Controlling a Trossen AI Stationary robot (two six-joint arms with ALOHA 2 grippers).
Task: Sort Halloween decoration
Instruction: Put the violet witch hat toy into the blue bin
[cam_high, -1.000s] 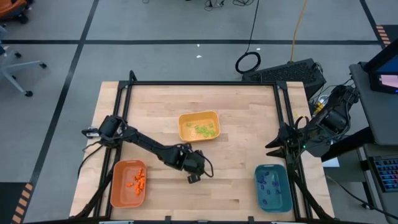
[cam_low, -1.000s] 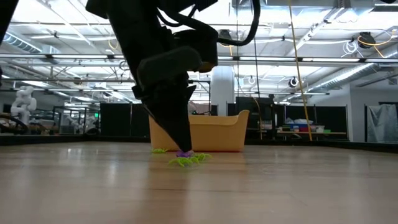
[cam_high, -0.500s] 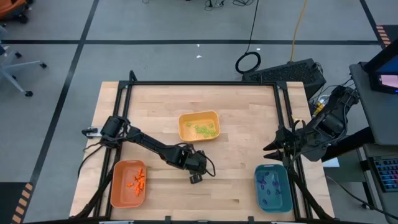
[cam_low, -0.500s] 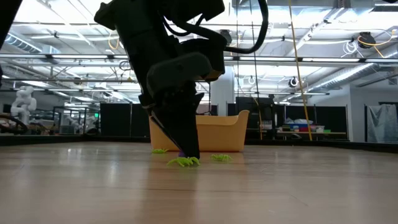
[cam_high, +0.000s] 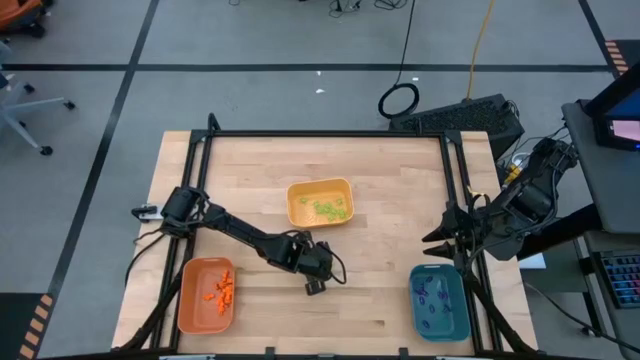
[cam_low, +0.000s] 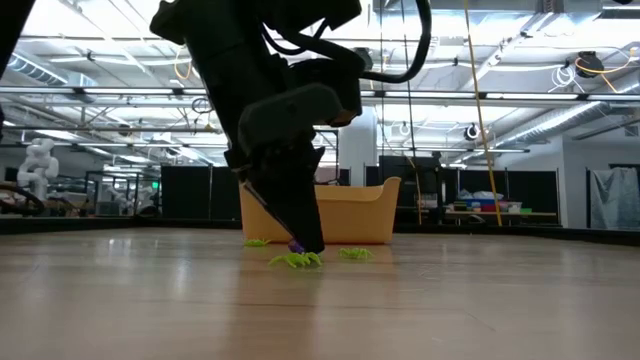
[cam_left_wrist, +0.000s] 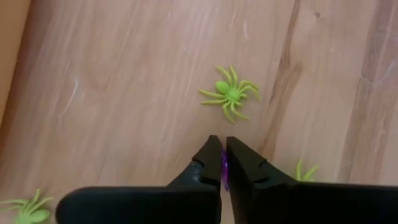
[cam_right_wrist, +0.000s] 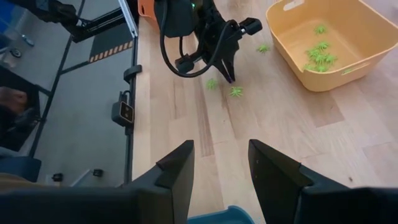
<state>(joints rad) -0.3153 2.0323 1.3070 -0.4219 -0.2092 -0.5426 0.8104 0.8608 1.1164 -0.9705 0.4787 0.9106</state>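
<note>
My left gripper (cam_left_wrist: 222, 163) stands slanted down over the table's middle (cam_high: 318, 268), shut on a tiny purple decoration piece (cam_left_wrist: 223, 171). Light green spiders lie flat on the wood around it (cam_left_wrist: 230, 94) (cam_low: 295, 260) (cam_right_wrist: 236, 91). The yellow tray (cam_high: 320, 202) holds green pieces, the orange tray (cam_high: 207, 293) orange ones and the teal tray (cam_high: 438, 300) purple ones. My right gripper (cam_right_wrist: 221, 168) hangs open and high at the table's right edge (cam_high: 445, 238), with nothing between its fingers. My left gripper pinches the purple piece (cam_left_wrist: 223, 174) between its two fingertips; only a sliver of it shows in the narrow gap. The fingers come from above, slanting down from the table's left. The tips are down at the tabletop (cam_low: 305, 247), and I cannot tell whether the piece is lifted.
The yellow tray stands just behind the left gripper in the low view (cam_low: 350, 212). A black frame rail (cam_high: 455, 190) runs along the table's right side, and bare wood lies between the trays along the near edge (cam_high: 340, 320).
My left gripper has edged down and a little sideways onto the spot beside the green spiders. One green spider next to it has slid a short way aside along the table.
</note>
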